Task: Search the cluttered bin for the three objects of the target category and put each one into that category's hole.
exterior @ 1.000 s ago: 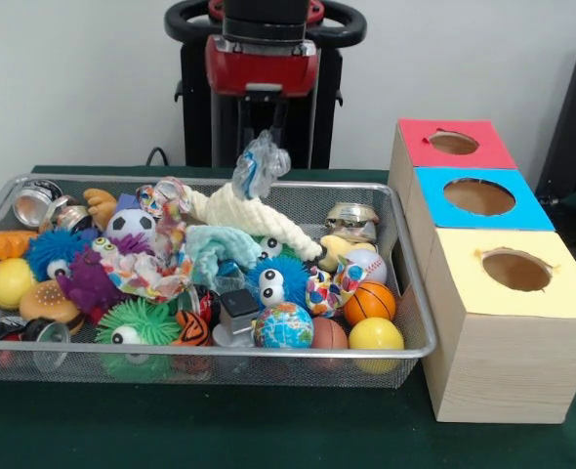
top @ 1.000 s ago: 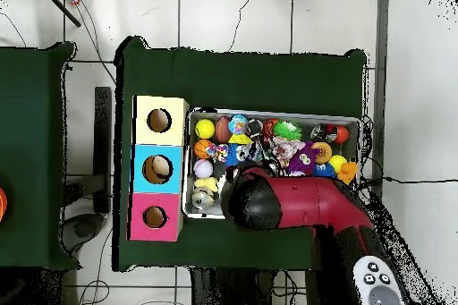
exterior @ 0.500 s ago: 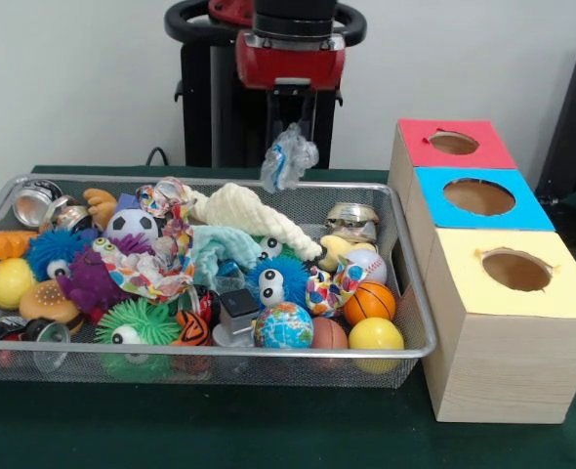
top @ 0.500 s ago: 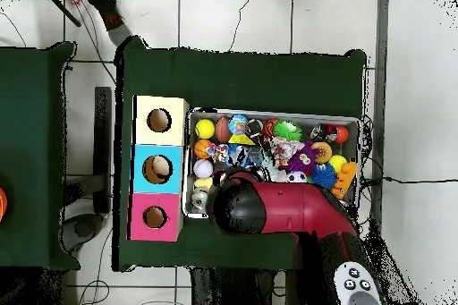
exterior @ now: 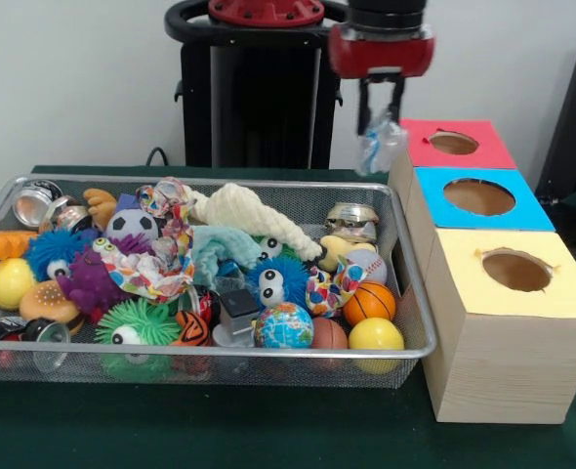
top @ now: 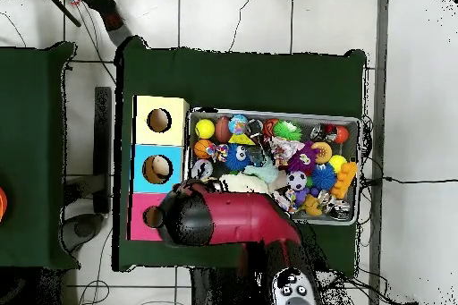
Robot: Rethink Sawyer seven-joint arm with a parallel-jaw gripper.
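Note:
The bin [exterior: 102,358] is a shallow silver wire-mesh basket full of toys, balls, cloths and cans; it also shows in the overhead view [top: 360,154]. To its right in the front view stand three wooden boxes with round holes: red [exterior: 453,144], blue [exterior: 480,197], yellow [exterior: 515,271]. My gripper [exterior: 380,119] hangs above the bin's far right corner, next to the red box, shut on a crumpled clear plastic piece with blue marks [exterior: 379,145]. In the overhead view the arm [top: 228,219] hides the gripper and part of the red box [top: 141,217].
In the bin lie a cream knitted cloth [exterior: 254,217], a light blue cloth [exterior: 218,247], a globe ball [exterior: 283,326], a basketball [exterior: 369,302], yellow balls [exterior: 376,335], fuzzy toys [exterior: 281,277] and metal cans [exterior: 36,202]. The robot pedestal [exterior: 254,88] stands behind the bin.
My gripper has carried the crumpled plastic piece to the right in the front view, from above the bin's middle to beside the red box.

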